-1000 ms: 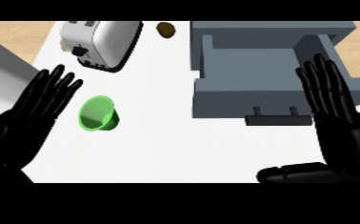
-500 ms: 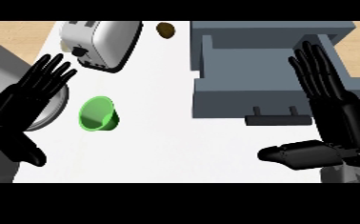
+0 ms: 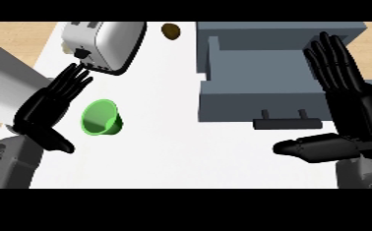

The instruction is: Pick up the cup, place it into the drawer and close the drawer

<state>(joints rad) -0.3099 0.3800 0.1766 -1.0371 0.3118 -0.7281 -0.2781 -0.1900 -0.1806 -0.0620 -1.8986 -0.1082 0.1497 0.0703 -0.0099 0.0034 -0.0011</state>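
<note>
You have the small bright green cup (image 3: 101, 118) lying on its side on the white counter top (image 3: 181, 151), its open mouth turned toward the upper left so you look straight into it; the hollow shows only green wall, with nothing inside. It sits well apart from the grey open drawer (image 3: 262, 102), with bare counter between them.

The drawer is pulled out toward you; its tray is bounded by grey walls on the left, the back and the front, and the floor that shows is bare grey; the right part of the tray is hidden behind your right hand, so you cannot tell what lies there. A dark bar handle (image 3: 286, 123) juts from the drawer's front on two short posts.

Your left hand (image 3: 49, 108) hangs just beside the cup on its left, fingers straight and spread, pointing up toward the toaster, thumb pointing down and away; it grasps nothing, and whether it touches the cup is not clear. Your right hand (image 3: 343, 92) is raised over the drawer's right side, fingers straight and released, thumb stretched out to the left below the handle; it holds nothing.

A silver two-slot toaster (image 3: 102, 45) stands at the counter's upper left; a small brown rounded object (image 3: 170, 31) lies between it and the drawer cabinet.
</note>
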